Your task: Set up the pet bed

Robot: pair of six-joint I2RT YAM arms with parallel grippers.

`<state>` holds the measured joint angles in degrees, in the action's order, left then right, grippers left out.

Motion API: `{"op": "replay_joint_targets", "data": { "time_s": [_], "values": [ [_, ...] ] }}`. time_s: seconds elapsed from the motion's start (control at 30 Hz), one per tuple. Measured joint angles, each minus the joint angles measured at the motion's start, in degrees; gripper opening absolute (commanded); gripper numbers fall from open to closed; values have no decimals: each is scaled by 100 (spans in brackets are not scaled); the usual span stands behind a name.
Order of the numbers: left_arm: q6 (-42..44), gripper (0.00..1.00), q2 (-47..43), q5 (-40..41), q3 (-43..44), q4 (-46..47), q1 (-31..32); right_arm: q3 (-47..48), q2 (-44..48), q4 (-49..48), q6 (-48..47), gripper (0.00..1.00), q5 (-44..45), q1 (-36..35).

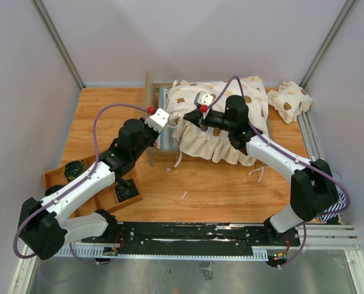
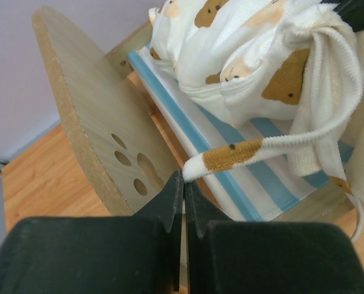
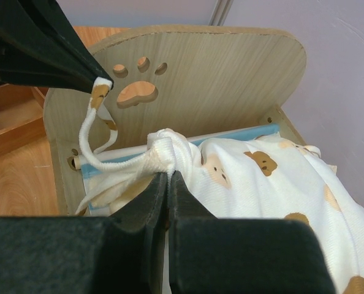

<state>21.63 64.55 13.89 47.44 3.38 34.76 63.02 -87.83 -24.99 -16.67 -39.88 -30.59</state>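
Top view first: we've got the pet bed (image 1: 165,142) at the far middle of the bench (image 1: 219,184), with the bear-print cover (image 1: 203,146) heaped on it and a small pillow (image 1: 289,101) off at the far right. The left tool (image 1: 170,122) and right tool (image 1: 191,119) are both over the bed's left end, near each other.

Left wrist: we see that tool pinched tight on the tip of the cover's tie (image 2: 231,153), right beside the headboard (image 2: 90,122) and above the striped mattress (image 2: 255,184).

Right wrist: that tool is clamped on the cover's bunched corner, where the tie comes out.
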Motion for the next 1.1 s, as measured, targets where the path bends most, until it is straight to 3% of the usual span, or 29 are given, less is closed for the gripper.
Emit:
{"op": "replay_joint_targets", "data": {
  "time_s": [0.5, 0.7, 0.9, 1.1],
  "values": [
    [-898, 0, -450, -505, 378, -1001, -2, 0, 0, -4, 26, 0, -81, 0],
    [-551, 1, -542, -490, 437, -835, -2, 0, 0, -7, 31, 0, -107, 0],
    [-192, 2, -227, -503, 1202, -907, 0, 0, 0, -2, 37, 0, -111, 0],
    [-66, 5, -216, -509, 957, -1095, 0, 0, 0, 0, 35, 0, -114, 0]
  ]
}}
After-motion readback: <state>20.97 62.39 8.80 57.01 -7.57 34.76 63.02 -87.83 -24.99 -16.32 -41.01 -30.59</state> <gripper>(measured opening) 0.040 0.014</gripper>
